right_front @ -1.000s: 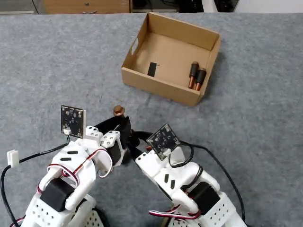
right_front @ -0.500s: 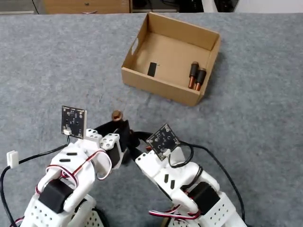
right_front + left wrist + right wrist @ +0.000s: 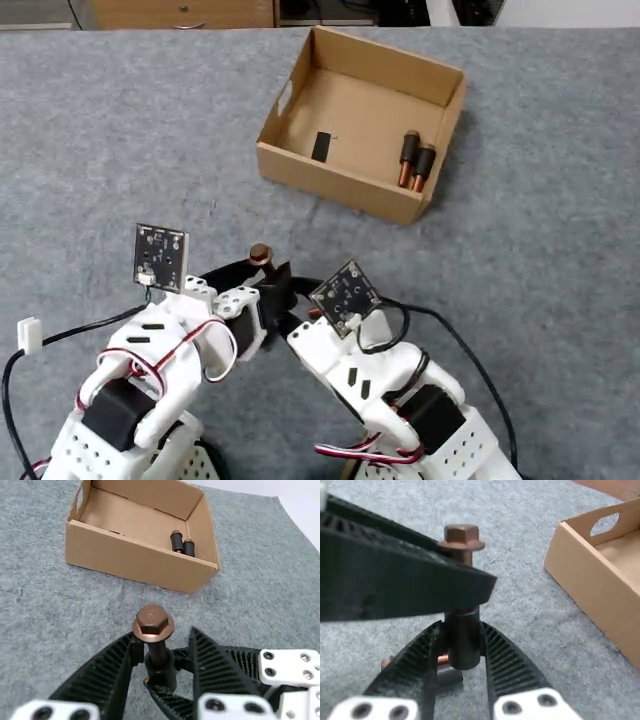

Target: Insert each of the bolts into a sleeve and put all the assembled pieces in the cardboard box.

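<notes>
A copper hex-head bolt [image 3: 153, 621] stands upright with its shank in a black sleeve [image 3: 462, 642]. My right gripper [image 3: 461, 630] is shut on that sleeve from below. My left gripper [image 3: 163, 637] brackets the shank just under the bolt head; one finger touches it and the other stands apart, so it is open. In the high view the bolt [image 3: 260, 254] sits between both grippers, in front of the cardboard box [image 3: 335, 185]. Two assembled pieces [image 3: 415, 160] lie side by side against the box's right wall.
A small black item [image 3: 321, 146] lies on the box floor near its left side. A bit of copper [image 3: 385, 664] shows on the grey mat under my right gripper. Both arm bases crowd the near table edge; open mat lies left and right.
The bolt has shifted right and nearer to the right gripper, sinking toward the sleeve. My left gripper's fingers have spread apart around it. The right arm has stayed put.
</notes>
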{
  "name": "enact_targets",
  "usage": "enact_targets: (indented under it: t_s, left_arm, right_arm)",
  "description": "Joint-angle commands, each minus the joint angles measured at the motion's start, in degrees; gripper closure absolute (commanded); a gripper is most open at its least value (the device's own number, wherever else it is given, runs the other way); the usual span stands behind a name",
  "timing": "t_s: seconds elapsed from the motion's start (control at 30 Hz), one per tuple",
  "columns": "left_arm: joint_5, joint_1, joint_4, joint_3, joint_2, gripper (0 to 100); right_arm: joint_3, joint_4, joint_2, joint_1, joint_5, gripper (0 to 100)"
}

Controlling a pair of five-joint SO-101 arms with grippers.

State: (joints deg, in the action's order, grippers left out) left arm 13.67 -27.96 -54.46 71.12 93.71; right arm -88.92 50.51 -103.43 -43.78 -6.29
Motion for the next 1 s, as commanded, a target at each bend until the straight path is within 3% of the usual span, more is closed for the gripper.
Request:
enact_targets:
  t_s: [0.0,0.13,0.3,0.77,0.97]
  left_arm:
    - [0.0,-0.4,0.0,-2.5,-0.2,88]
    - [0.1,0.0,1.3,-2.5,0.1,87]
    - [0.1,0.0,1.0,-2.6,0.0,77]
    - [-0.3,-0.4,0.8,-2.5,-0.1,76]
    - [-1.8,1.0,0.9,-0.7,0.4,76]
  right_arm:
    - [2.8,0.1,-9.5,-0.5,0.4,99.8]
    - [3.4,-0.3,-9.5,-0.4,0.5,99.8]
    - [3.2,-0.4,-9.5,-0.4,0.5,99.8]
    - [4.7,-0.2,-8.0,3.3,0.6,99.8]
    - [8.0,-0.2,-8.1,3.2,5.4,99.8]
